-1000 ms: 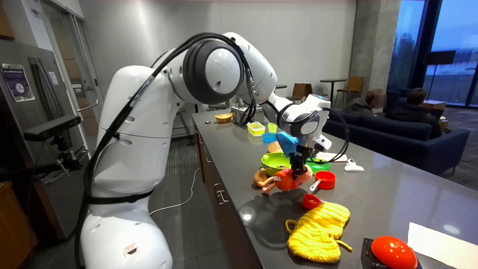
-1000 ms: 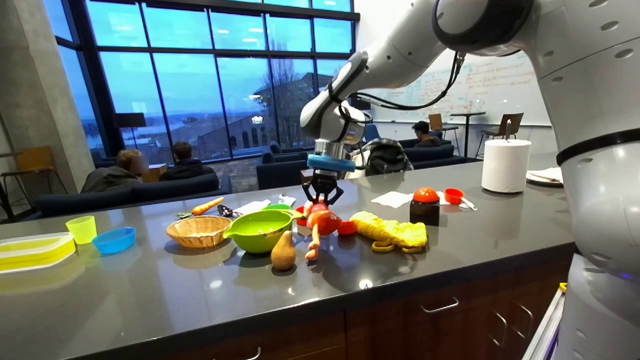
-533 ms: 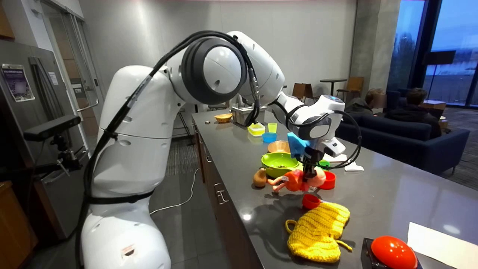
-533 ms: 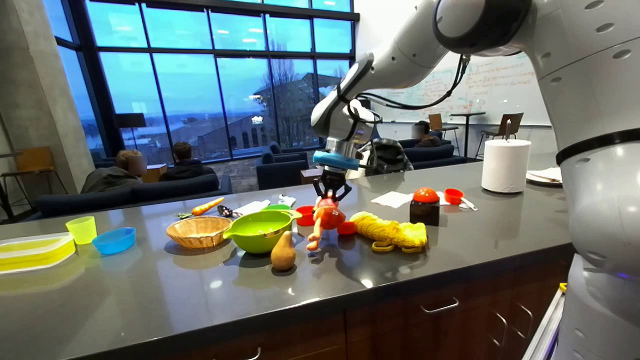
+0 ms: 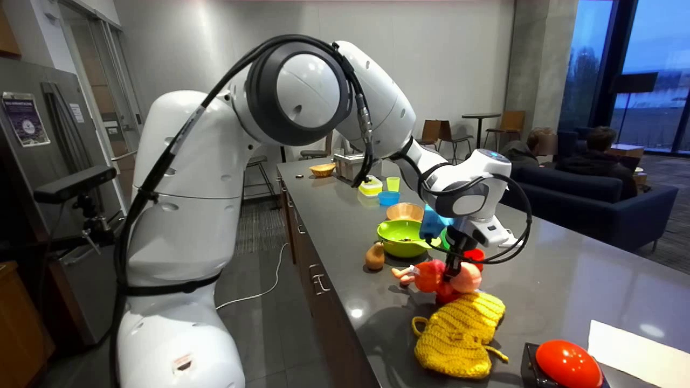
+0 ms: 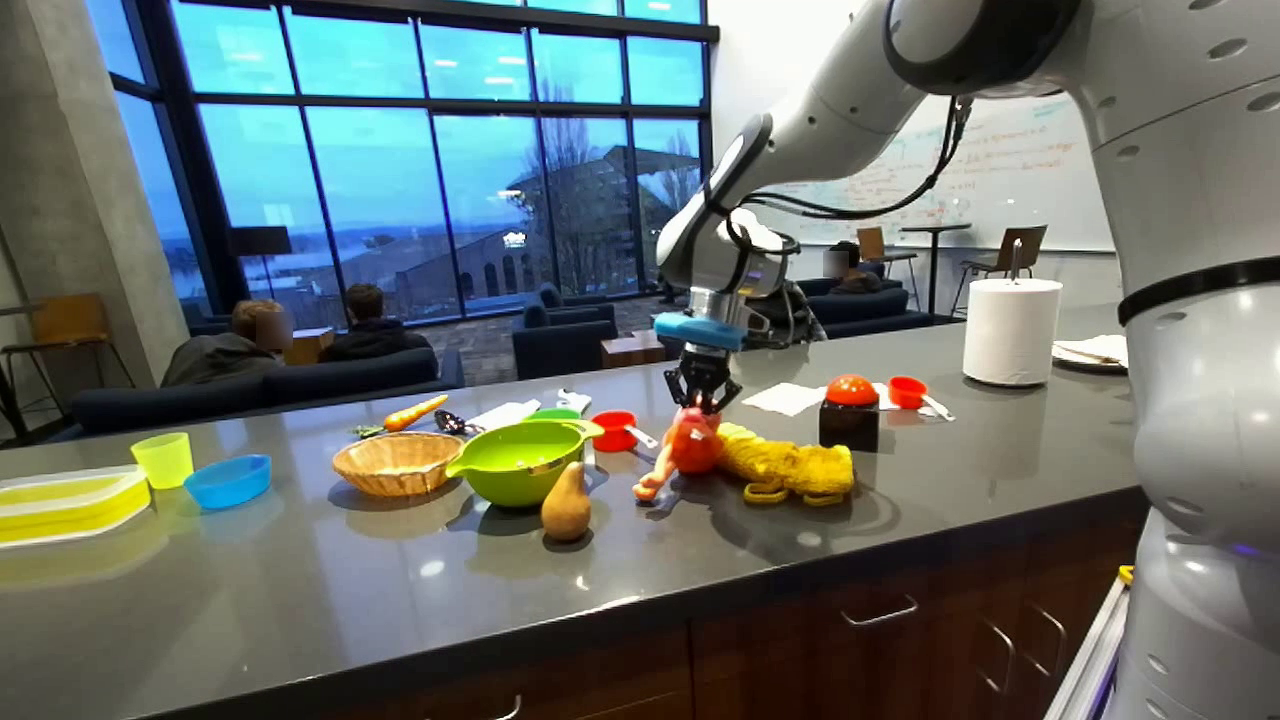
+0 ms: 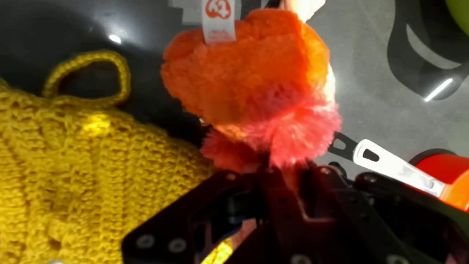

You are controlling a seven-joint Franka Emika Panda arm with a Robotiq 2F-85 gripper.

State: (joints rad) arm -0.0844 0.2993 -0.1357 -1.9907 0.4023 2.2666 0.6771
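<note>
The plush toy (image 6: pixel 697 447) has shifted toward the yellow knitted item (image 6: pixel 795 466), pinched between the fingers of the gripper (image 6: pixel 703 402), low over the counter (image 6: pixel 450 580), inward from its drawer-side edge. Travelling this low, the toy's limbs (image 6: pixel 656 478) might snag the loop (image 7: pixel 125 79).

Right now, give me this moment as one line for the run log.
gripper: closed on orange plush toy | toy: near yellow knitted item | pear: upright near green bowl | wicker basket: beside green bowl
</note>
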